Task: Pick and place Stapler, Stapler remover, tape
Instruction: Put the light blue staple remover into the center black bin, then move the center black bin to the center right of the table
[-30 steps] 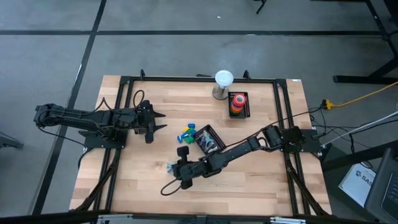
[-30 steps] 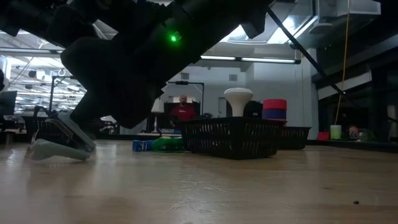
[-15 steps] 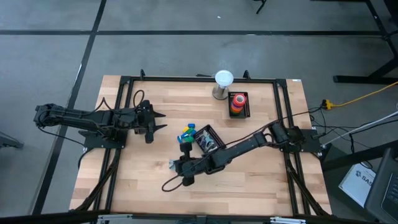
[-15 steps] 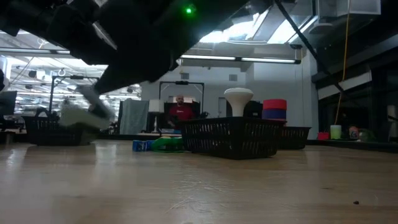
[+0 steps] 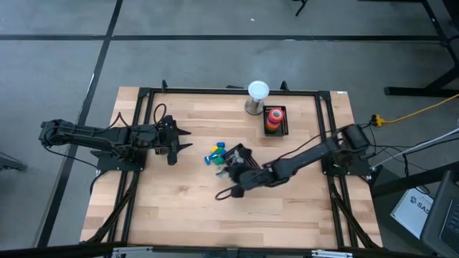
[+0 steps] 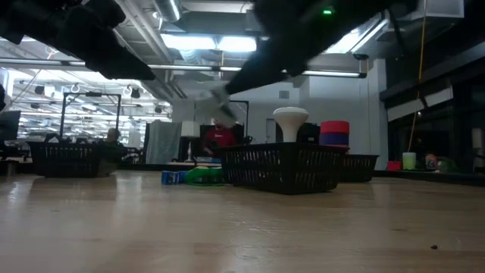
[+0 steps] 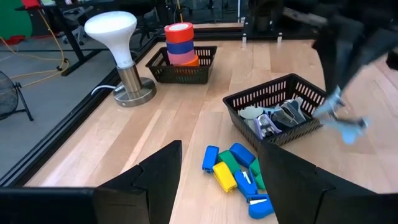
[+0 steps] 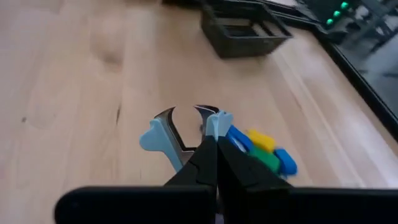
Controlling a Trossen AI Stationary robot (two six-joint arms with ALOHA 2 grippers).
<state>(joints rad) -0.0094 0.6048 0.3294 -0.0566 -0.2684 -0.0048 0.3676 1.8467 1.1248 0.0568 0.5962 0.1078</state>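
Observation:
My right gripper [image 5: 232, 172] is shut on a light-blue staple remover [image 8: 186, 130], which hangs above the table just on the near side of a black basket [image 5: 247, 153] holding more staple removers. The left wrist view shows that remover [image 7: 341, 122] beside the basket's right corner. Small blue, green and yellow staplers [image 5: 215, 153] lie in a pile on the table left of the basket. Rolls of tape [image 5: 274, 117] are stacked in a second black basket at the far side. My left gripper [image 5: 183, 140] waits open at the left, touching nothing. My right gripper pinches the staple remover between its two shut fingers [image 8: 200, 163], by one of the two light-blue handles [image 8: 217, 124]. Its metal claws [image 8: 186, 113] point away from the fingers. The fingers slant down from the table's right. The remover is lifted clear of the table.
A white lamp [image 5: 257, 95] stands at the far edge beside the tape basket [image 5: 285, 127]. Bare wooden table [image 5: 172, 208] lies toward the near and left sides. Black rails [image 5: 326, 129] frame the tabletop.
My right gripper has carried the staple remover up off the table and toward the right and far edges, from the near-left part of the table to the basket's near side, rolling somewhat on the way. It stays shut.

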